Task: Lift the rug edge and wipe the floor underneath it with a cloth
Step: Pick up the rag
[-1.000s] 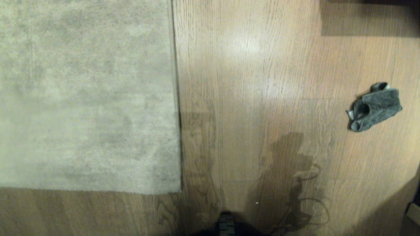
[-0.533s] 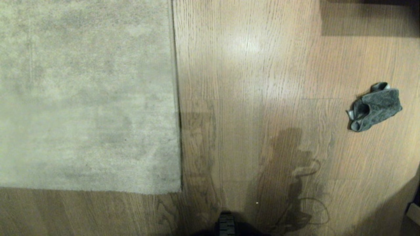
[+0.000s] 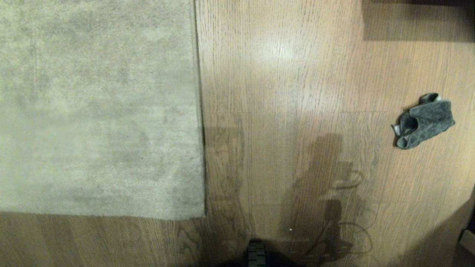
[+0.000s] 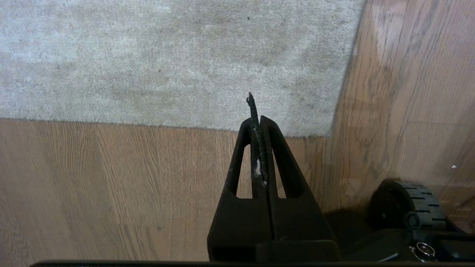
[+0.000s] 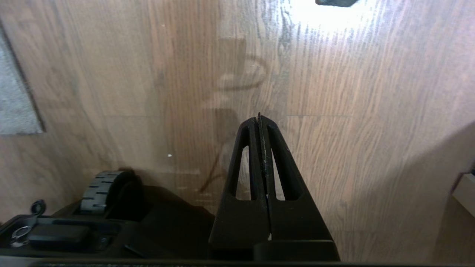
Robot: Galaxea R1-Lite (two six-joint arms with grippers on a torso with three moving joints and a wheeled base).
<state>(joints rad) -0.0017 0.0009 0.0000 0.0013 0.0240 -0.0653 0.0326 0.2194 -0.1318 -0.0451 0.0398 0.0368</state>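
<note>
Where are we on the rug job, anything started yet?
Nothing is done: the rug edge lies flat on the floor and the cloth sits crumpled out to the right, untouched. The left pincer and right pincer are shut and empty. Left: grab cloth, lift edge, wipe underneath.

Both grippers (left [image 4: 259, 120], right [image 5: 258, 119]) closed

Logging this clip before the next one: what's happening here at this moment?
Nothing is being handled yet. The rug lies flat on the floor, its edge unlifted. The dark grey cloth sits crumpled on bare planks off to the robot's right, well clear of the rug. The left gripper hangs shut near the rug's corner; the right gripper hangs shut and empty over bare floor.
</note>
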